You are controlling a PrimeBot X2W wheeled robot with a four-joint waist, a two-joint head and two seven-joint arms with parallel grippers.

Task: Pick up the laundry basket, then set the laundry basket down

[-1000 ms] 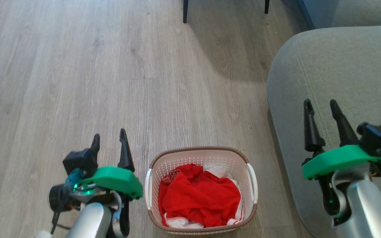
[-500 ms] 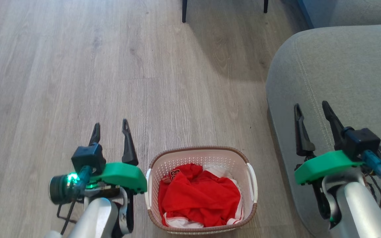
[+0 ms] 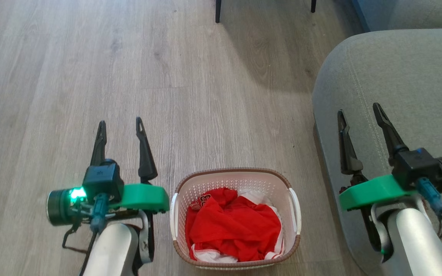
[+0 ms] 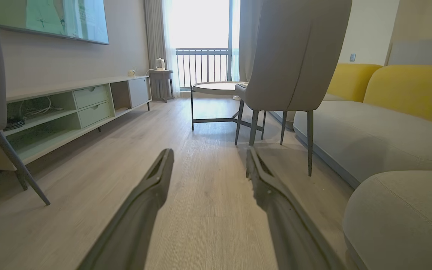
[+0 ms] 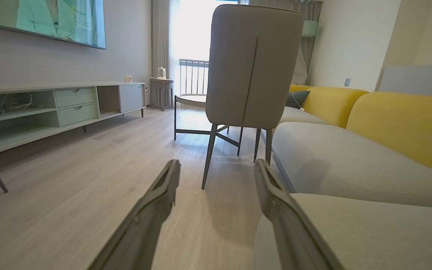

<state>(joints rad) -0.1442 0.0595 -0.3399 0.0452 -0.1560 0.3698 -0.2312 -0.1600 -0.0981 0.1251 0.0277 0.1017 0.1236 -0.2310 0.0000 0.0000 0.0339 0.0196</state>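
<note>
The small white perforated plastic laundry basket (image 3: 240,184) with a brown woven-look rim sits on the wood floor (image 3: 205,96) at 6 o'clock. The left gripper (image 3: 120,122) at its 9 o'clock and the right gripper (image 3: 358,109) at its 3 are both released and empty. Pick-up looks unstarted; next they must lower to the side handles (image 3: 296,209).

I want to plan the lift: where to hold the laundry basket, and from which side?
Grip the two side handles, the left handle with the left gripper and the right handle with the right gripper, each from its own side. The laundry basket stands upright between them; red clothes fill it.
</note>
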